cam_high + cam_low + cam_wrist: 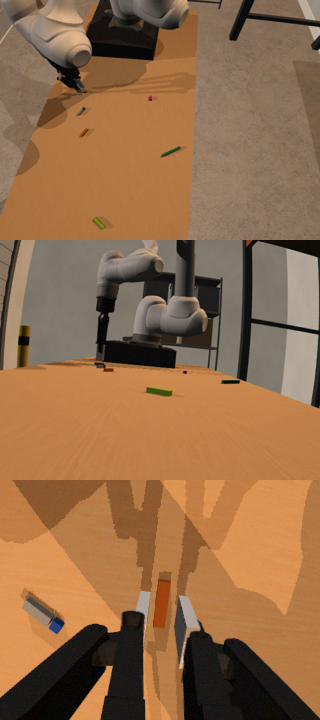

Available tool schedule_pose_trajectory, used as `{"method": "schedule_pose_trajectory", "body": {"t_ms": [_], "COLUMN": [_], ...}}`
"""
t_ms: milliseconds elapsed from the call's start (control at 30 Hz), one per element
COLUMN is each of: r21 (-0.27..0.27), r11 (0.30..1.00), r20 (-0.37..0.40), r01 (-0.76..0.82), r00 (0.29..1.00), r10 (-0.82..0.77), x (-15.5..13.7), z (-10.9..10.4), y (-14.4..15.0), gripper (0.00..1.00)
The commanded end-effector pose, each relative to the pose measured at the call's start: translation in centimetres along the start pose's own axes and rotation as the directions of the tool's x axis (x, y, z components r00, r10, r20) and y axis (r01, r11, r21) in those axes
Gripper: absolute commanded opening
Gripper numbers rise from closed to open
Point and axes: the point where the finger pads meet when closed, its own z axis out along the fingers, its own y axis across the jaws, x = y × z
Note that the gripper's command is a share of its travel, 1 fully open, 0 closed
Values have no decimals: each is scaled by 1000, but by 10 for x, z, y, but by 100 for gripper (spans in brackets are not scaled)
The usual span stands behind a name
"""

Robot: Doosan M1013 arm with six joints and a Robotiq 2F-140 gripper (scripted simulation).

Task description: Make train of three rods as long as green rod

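Note:
My gripper (79,89) hangs fingers-down at the far left of the table, in the arm's shadow. In the wrist view its narrowly open fingers straddle an orange rod (162,599) lying flat on the table, with a gap on each side. This rod also shows in the top view (84,91). A grey rod (80,111) lies end to end with a blue rod (83,108) in front of the gripper. A second orange rod (84,132) lies nearer. The green rod (171,151) lies at the right. The magenta rod (150,97) is mid-table.
A lime rod (99,222) lies near the front edge. The robot's black base (124,38) stands at the far end of the table. The table's left edge is close to the gripper.

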Motion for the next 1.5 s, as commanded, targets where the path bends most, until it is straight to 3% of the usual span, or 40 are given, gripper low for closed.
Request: {"method": "schedule_pose_trajectory", "body": {"t_ms": [0,633,1467], "r21": [3,3,3], "r11": [1000,1000,1000], "r20": [1,1,1], "r01": [1,1,1], "r00": [1000,1000,1000], "r10": [-1,-1,-1], "x": [-2,-2,-2], "z": [2,16,18], "y": [0,0,0], "gripper": [23,23,23]}}
